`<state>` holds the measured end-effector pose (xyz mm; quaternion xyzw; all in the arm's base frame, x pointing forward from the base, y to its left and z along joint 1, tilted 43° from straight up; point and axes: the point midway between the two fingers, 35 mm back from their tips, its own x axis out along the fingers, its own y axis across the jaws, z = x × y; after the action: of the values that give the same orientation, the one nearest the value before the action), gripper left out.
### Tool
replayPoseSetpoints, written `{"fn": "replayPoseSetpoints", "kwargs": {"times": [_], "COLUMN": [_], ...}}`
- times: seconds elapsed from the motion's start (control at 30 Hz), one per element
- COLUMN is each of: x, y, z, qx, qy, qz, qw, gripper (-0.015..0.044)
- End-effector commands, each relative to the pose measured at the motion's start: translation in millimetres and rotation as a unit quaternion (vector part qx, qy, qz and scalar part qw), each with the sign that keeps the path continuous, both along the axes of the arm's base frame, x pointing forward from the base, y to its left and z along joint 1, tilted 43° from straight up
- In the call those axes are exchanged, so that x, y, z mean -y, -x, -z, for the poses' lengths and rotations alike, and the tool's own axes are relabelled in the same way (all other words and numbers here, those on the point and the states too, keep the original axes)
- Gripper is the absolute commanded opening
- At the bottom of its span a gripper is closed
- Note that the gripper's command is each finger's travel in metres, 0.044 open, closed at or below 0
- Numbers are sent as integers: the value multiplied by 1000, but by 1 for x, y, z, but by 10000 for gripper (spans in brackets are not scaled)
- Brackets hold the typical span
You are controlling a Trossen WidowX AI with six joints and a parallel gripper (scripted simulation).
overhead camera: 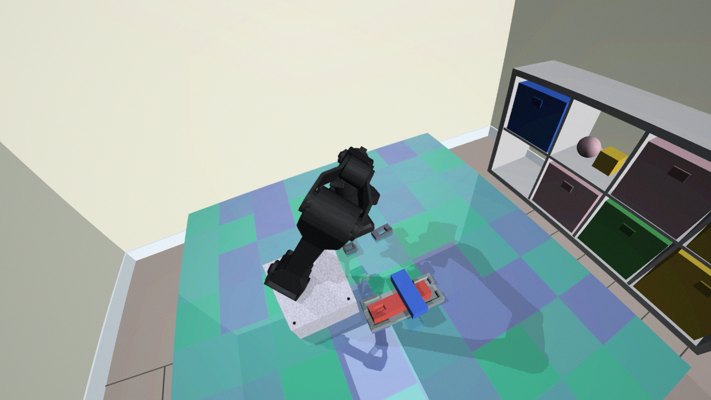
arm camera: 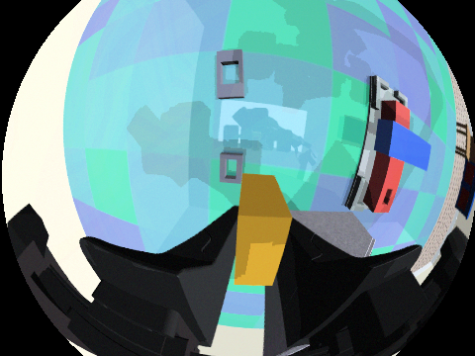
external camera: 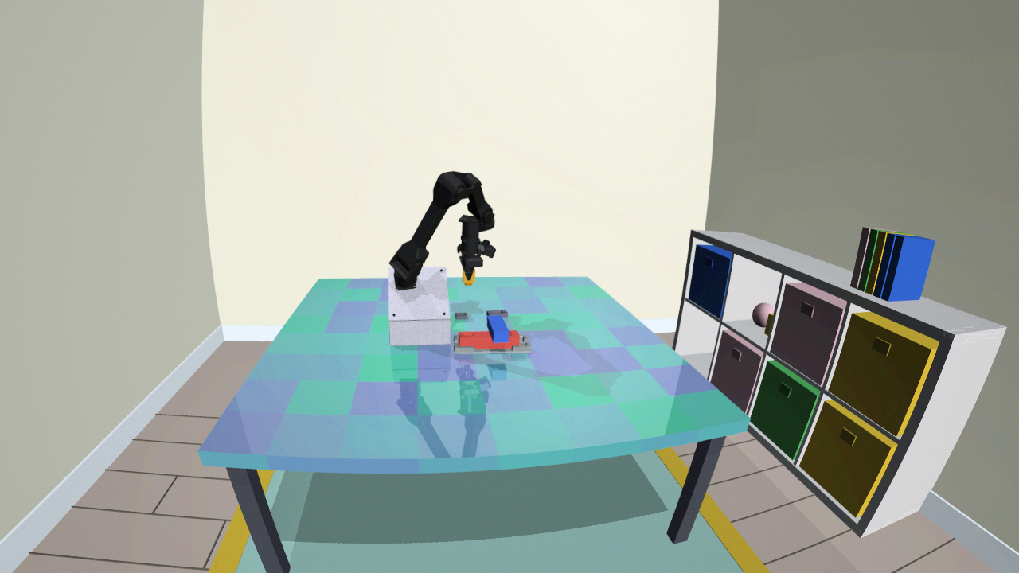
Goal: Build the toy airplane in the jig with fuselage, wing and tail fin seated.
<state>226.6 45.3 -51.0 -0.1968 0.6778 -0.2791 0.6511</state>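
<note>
My gripper (external camera: 468, 276) (arm camera: 255, 214) is shut on the yellow tail fin (external camera: 468, 280) (arm camera: 264, 224) and holds it in the air above the small grey holder. In the top view the arm hides the fin. The red fuselage (overhead camera: 387, 309) (external camera: 474, 339) (arm camera: 383, 185) lies in the grey cradle (overhead camera: 371, 325) (external camera: 466, 349) (arm camera: 352, 194) and looks flat. The blue wing (overhead camera: 409, 293) (external camera: 497, 329) (arm camera: 408, 145) lies across the top of the fuselage; its tab is hidden. The socket near the fuselage's tail (overhead camera: 380, 308) (arm camera: 388, 196) is open and empty, at the end near the arm's base.
The small grey holder (overhead camera: 350, 248) (external camera: 461, 315) (arm camera: 232, 167) and a larger grey holder (overhead camera: 381, 232) (external camera: 497, 313) (arm camera: 231, 91) stand empty behind the cradle. The speckled base block (overhead camera: 323, 308) (external camera: 419, 331) of the arm stands close beside the cradle's tail end. A shelf stands off to the right.
</note>
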Motion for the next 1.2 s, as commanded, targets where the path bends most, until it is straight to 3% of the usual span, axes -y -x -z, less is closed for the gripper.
{"fn": "replayPoseSetpoints", "kwargs": {"times": [0.0,1.17], "x": [11,107], "y": [-4,1], "z": [-8,-65], "qx": [2,12], "qy": [-5,-18], "qz": [-3,-6], "qw": [1000,1000], "gripper": [0,0]}}
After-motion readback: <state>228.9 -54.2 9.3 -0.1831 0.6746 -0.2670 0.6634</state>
